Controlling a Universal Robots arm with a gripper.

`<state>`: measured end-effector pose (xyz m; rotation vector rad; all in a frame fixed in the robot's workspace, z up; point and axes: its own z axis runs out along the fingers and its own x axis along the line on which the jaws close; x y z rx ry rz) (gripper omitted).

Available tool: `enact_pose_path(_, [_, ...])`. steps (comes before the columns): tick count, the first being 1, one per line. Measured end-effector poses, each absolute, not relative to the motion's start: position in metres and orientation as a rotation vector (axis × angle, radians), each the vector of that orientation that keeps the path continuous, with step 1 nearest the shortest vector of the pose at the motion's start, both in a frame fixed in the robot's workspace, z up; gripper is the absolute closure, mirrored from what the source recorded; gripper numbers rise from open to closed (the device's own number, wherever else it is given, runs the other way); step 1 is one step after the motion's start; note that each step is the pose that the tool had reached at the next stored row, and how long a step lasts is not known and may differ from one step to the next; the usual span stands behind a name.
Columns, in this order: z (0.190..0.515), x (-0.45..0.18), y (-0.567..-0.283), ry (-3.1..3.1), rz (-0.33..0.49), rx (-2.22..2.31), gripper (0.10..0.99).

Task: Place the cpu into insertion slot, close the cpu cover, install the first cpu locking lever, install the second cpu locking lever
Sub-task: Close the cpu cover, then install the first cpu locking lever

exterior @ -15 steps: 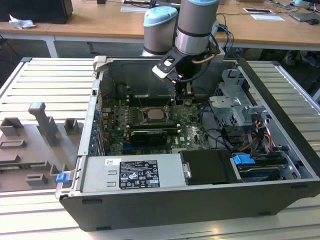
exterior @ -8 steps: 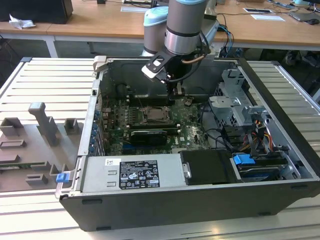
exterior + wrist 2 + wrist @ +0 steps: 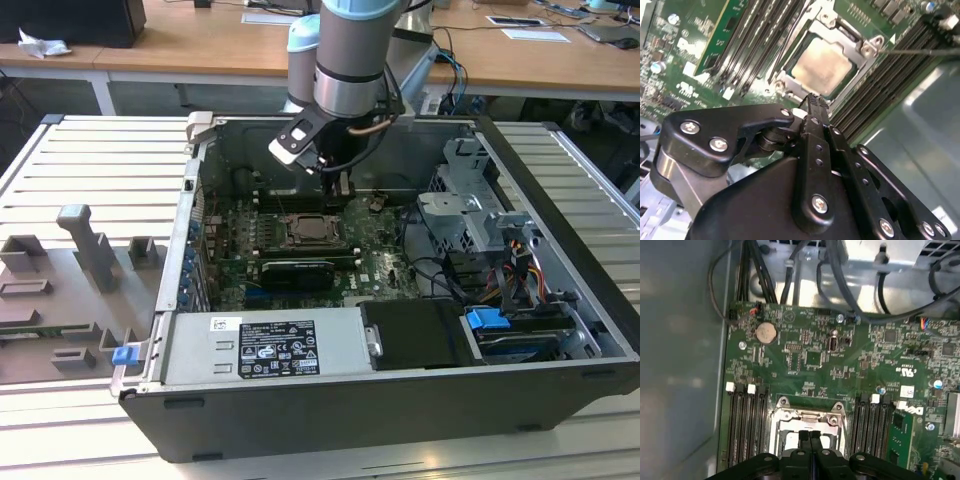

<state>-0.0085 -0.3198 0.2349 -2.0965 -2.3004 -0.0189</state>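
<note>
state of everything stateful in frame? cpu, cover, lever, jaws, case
cpu: seated, pale face up.
cpu cover: down around the cpu.
locking lever: sticking out sideways, looks unlatched.
gripper: jaws shut, empty, just above the cpu cover.
computer case: side panel off, interior exposed.

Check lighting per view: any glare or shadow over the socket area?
Exterior view: even room light, inside of the computer case darker than the bench. Second wrist view: cpu evenly lit, soft sheen, no washout; dark end effector in front. First wrist view: strong glare on the metal panel beyond the motherboard, board itself evenly lit.
</note>
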Motion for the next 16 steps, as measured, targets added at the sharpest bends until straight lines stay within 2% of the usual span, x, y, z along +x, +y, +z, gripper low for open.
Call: enact_pose_path(16, [0.227, -0.031, -0.320, -2.319, -0.026, -2.083, 0.980])
